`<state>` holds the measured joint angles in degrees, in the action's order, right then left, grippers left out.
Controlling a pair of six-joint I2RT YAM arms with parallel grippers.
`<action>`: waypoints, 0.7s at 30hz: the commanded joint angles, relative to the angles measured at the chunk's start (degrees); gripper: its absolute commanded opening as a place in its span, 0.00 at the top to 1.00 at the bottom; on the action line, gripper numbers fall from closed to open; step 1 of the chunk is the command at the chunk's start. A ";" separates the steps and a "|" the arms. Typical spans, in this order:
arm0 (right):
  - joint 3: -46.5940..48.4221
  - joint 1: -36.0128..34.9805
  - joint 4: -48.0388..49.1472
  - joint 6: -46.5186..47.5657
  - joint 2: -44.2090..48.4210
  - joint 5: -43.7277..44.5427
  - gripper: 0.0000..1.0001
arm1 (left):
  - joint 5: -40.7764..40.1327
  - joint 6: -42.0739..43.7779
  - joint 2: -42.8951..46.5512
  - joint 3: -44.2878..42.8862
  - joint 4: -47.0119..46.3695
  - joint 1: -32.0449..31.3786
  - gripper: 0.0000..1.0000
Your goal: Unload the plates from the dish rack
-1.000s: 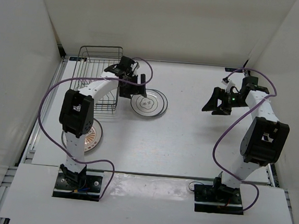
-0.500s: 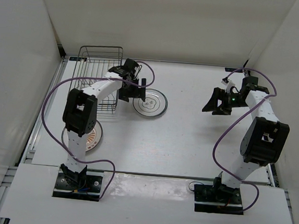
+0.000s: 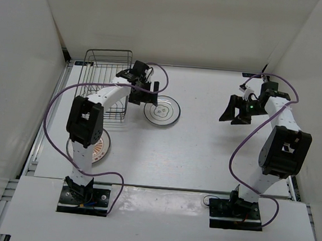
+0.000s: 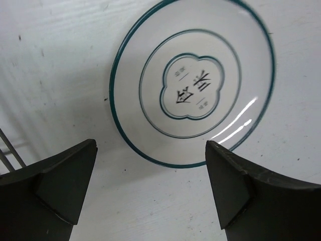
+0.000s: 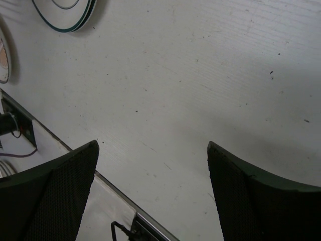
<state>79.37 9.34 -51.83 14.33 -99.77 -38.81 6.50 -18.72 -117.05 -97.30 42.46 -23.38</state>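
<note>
At ten o'clock the dish rack (image 3: 103,76) is standing on the worktop (image 3: 203,152), and I am seeing no plate in its slots. At eight o'clock the sunburst plate (image 3: 101,147) is lying flat, half hidden under my left arm. My left pincer (image 4: 150,186) is hovering released, jaws wide with nothing between them, at the ten o'clock rim of the ringed plate (image 4: 193,85). That plate is lying flat at three o'clock of the rack, and from the right wrist it is looking like two rims stacked. My right pincer (image 3: 236,113), also spread and empty, is hanging over the worktop at two o'clock. I am judging the set-down done. The next move is calling for a lift clear and a check of the rack.
</note>
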 commanded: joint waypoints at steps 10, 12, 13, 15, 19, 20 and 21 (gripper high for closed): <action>7.72 -0.11 -8.72 2.56 0.10 8.83 0.10 | 8.88 18.37 30.80 16.40 -11.60 4.91 0.00; 10.36 0.06 -8.98 0.63 -0.08 12.96 0.10 | 7.65 18.28 37.99 23.44 -13.53 7.62 0.00; 10.88 -0.03 -9.25 -0.52 0.01 15.23 0.10 | 7.13 18.28 39.78 28.17 -15.37 8.43 0.00; 12.81 0.06 -9.95 -2.28 -0.34 19.79 0.10 | 7.47 19.84 43.38 35.13 -18.44 10.97 0.00; 14.41 0.32 -11.09 -1.94 -0.17 23.77 0.10 | 1.71 31.61 55.86 47.88 -18.92 11.42 0.00; 14.84 0.06 -11.10 -1.59 -0.25 23.78 0.10 | 0.28 31.21 58.06 50.25 -18.29 11.25 0.00; 15.37 -0.03 -11.27 -1.67 -0.51 23.52 0.10 | -1.82 25.89 59.04 51.32 -17.77 11.42 0.00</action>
<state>92.12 9.37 -60.64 13.28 -99.92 -18.63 10.04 5.82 -62.72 -48.84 25.12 -11.79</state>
